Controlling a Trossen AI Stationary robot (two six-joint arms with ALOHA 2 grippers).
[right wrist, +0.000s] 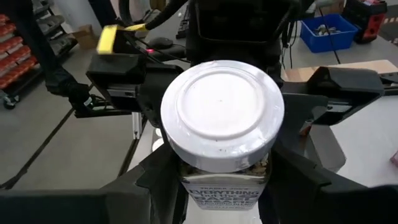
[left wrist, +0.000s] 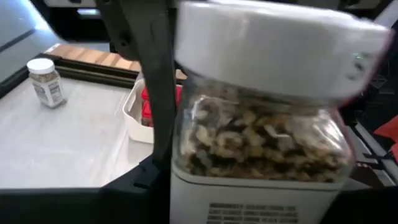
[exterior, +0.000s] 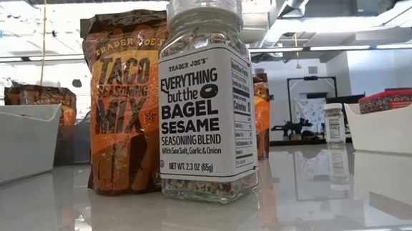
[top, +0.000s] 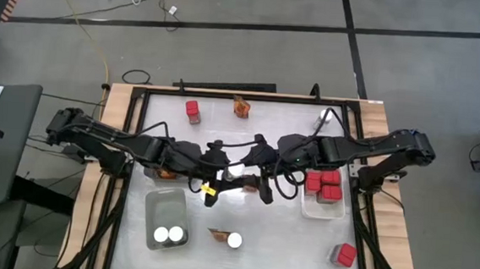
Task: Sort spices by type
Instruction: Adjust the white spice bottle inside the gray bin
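White-lidded jar (right wrist: pixel 222 118) clamped between right gripper (right wrist: pixel 217 174) and left gripper (left wrist: pixel 163 124).

Clear glassy jar (exterior: pixel 205 94), paper label, smooth white plastic lid (right wrist: pixel 222 114). Crinkled, shiny foil-look packet (exterior: pixel 125 99). Glossy white tabletop (exterior: pixel 304 202), mirror-like. Bare wood edging (top: pixel 113 109).

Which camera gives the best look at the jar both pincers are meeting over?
The right wrist view: the jar shows whole, lid and label top. The left wrist view blurs it close up; the high view shows only a white speck between arms; the low view misses it.
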